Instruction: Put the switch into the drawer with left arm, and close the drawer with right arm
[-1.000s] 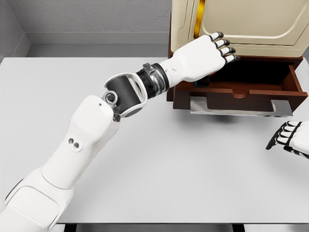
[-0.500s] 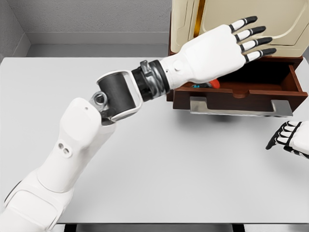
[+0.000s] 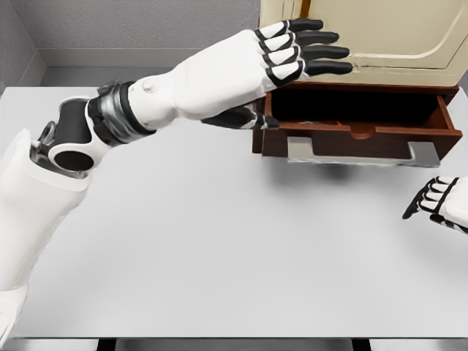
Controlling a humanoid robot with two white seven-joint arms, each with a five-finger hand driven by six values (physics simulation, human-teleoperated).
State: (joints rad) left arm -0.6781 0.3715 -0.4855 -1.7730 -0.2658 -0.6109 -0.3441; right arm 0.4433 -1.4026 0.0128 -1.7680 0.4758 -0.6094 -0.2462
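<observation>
L arm is coming in from the lower left edge, white shell w/ a dark elbow joint and grey wrist ring, reaching up and right across the grey table [image 3: 219,256]. Left hand [image 3: 256,62] is hanging in the air above the table, just left of the cabinet; fingers [image 3: 322,51] are stretching out flat and straight, pointing right, overlapping the cream upper part of the cabinet [image 3: 395,36]. Thumb is tucking under the palm, pointing at the drawer's left front corner. Hand is wide and holding nothing.

Drawer [image 3: 358,128] is sitting pulled out from the dark brown base of the cabinet, open toward the camera, w/ a pale grey handle plate [image 3: 362,152] along its front. Inside is mostly in shadow; a thin red sliver is showing at the front inner edge, prob. the switch [image 3: 322,125], but too little is visible to be sure of more.

Right hand [image 3: 439,205] is peeking in at the right edge, low over the table, close to the drawer front. Fingers are curling loosely, black tips pointing left, gripping nothing.
</observation>
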